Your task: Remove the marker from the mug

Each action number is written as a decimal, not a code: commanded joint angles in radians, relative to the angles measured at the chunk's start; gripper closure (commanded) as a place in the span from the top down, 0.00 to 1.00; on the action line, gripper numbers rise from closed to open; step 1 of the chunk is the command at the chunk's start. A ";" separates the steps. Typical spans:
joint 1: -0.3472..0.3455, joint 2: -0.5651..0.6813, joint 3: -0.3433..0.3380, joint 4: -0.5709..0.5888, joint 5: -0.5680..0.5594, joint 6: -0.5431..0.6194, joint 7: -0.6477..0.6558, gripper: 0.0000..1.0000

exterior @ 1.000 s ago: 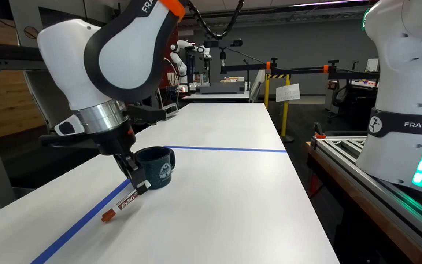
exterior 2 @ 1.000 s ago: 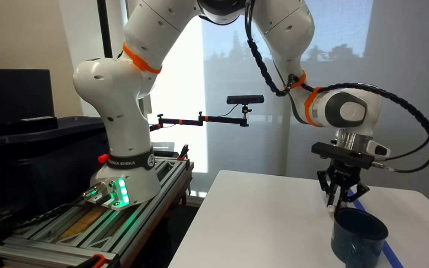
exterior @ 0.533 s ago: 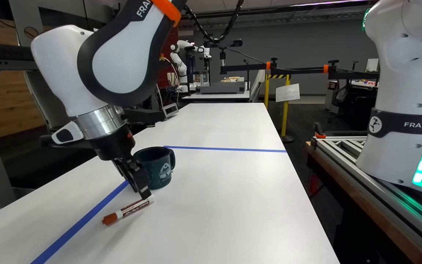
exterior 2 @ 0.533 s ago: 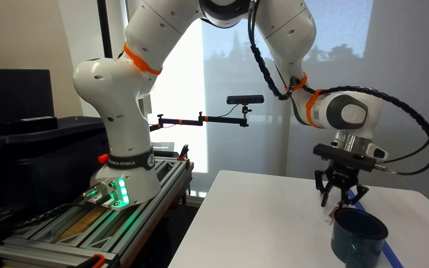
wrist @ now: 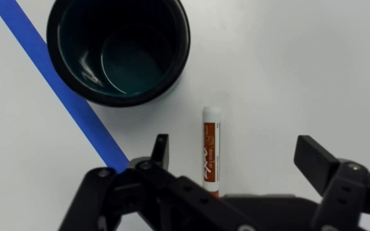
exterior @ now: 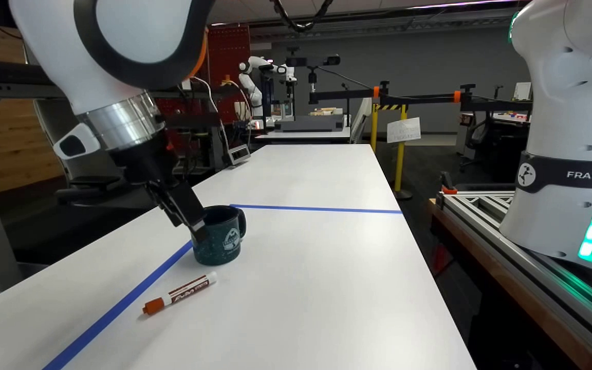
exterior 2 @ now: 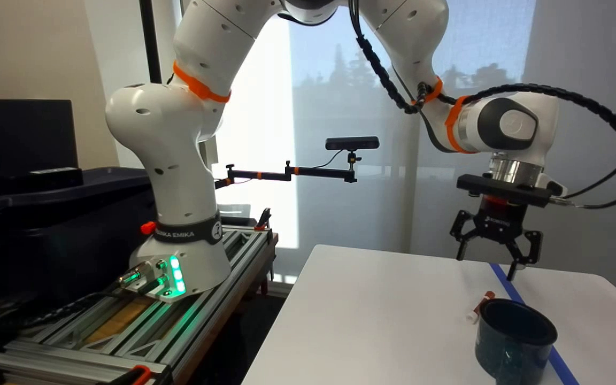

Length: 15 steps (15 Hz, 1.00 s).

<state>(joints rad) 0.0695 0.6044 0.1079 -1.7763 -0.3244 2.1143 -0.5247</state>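
The marker (exterior: 180, 294), white with a red-brown label and an orange-red cap, lies flat on the table beside the dark teal mug (exterior: 221, 244), not touching it. In the wrist view the mug's rim (wrist: 118, 101) encircles a dark interior with nothing in it. My gripper (exterior 2: 485, 267) hangs above the table, its jaws spread wide and holding nothing. Seen from the wrist, the marker (wrist: 211, 150) shows between the two fingers of the gripper (wrist: 233, 146), down on the table; its capped end is hidden behind the gripper's linkage.
Blue tape (exterior: 121, 306) runs along the white table (exterior: 316, 288) and passes under or close by the mug. Another tape line (exterior: 316, 208) crosses farther back. The robot's base (exterior 2: 179, 262) stands on a metal frame beside the table.
A second ago the gripper was shut on the tilted marker. It has since opened and let go, and the marker has settled flat. The gripper has risen away from it.
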 commanded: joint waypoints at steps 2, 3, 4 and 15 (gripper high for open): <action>-0.007 -0.125 0.024 -0.032 0.078 -0.133 0.029 1.00; -0.007 -0.139 0.024 -0.030 0.098 -0.151 0.048 1.00; -0.009 -0.153 0.025 -0.030 0.123 -0.170 0.069 0.99; -0.009 -0.141 0.014 -0.006 0.152 -0.193 0.113 1.00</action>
<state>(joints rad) 0.0592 0.4626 0.1233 -1.7849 -0.1734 1.9239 -0.4117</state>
